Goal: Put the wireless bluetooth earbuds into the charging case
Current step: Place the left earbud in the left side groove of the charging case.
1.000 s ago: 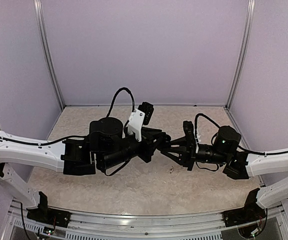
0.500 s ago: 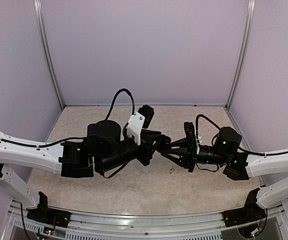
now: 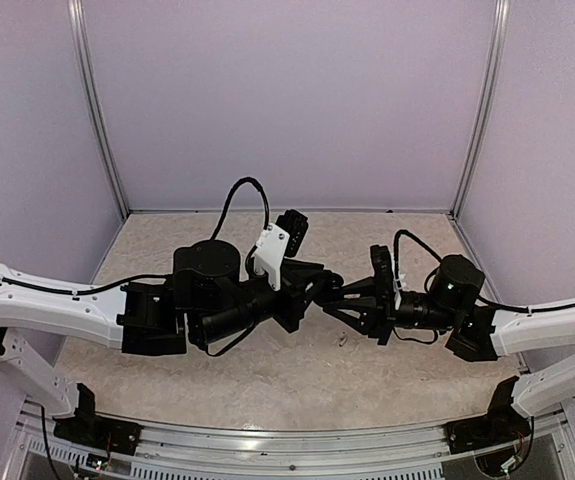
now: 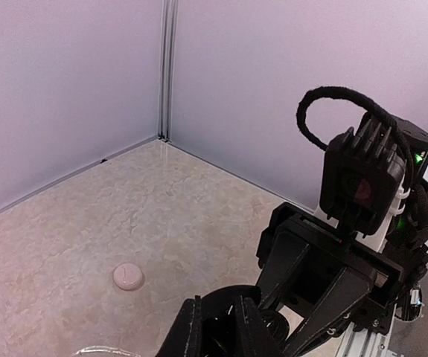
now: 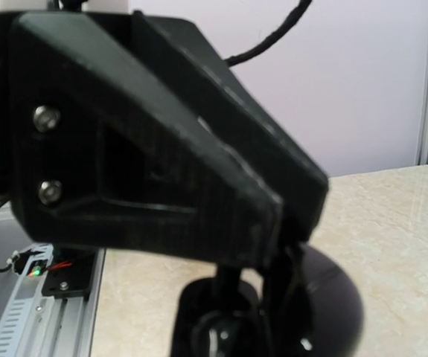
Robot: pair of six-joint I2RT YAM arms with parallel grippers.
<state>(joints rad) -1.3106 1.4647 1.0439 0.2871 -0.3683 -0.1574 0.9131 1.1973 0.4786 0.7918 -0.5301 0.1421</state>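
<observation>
Both grippers meet in mid-air over the table's middle. My right gripper is shut on the glossy black charging case, which hangs open with its rounded lid to one side. My left gripper faces it. Its narrow tips are shut close together over the case's open cavity, on what looks like a small glossy black earbud; blur hides the detail. A tiny pale earbud lies on the table below the two grippers.
A small pink round puck rests on the marbled tabletop toward the back corner. The rim of a clear object shows at the left wrist view's bottom edge. Lilac walls close in three sides.
The left arm has drawn slightly left and the right gripper has eased slightly right. Both grips are unchanged.
</observation>
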